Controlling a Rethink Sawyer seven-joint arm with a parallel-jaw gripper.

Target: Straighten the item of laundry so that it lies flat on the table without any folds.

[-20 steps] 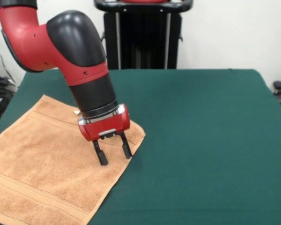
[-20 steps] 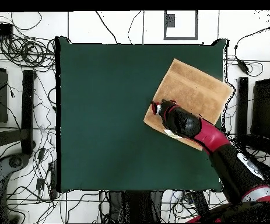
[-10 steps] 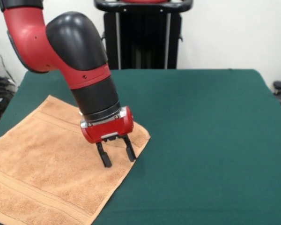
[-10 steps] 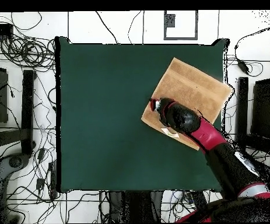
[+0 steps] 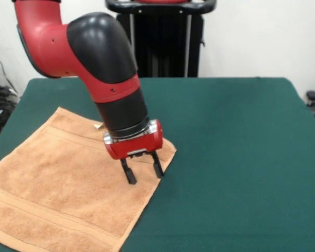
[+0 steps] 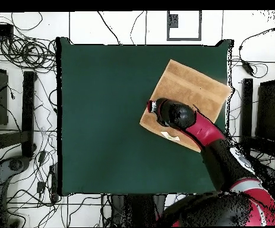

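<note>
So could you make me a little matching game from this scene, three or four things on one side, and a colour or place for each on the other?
Things:
1. towel
2. table
3. end effector
4. white tag

Descriptions:
A. dark green cover
B. red housing, black fingers spread apart
C. orange-tan, lying near the table's edge
D. at the towel's edge, beside the arm

Pairs: 1-C, 2-A, 3-B, 4-D
</note>
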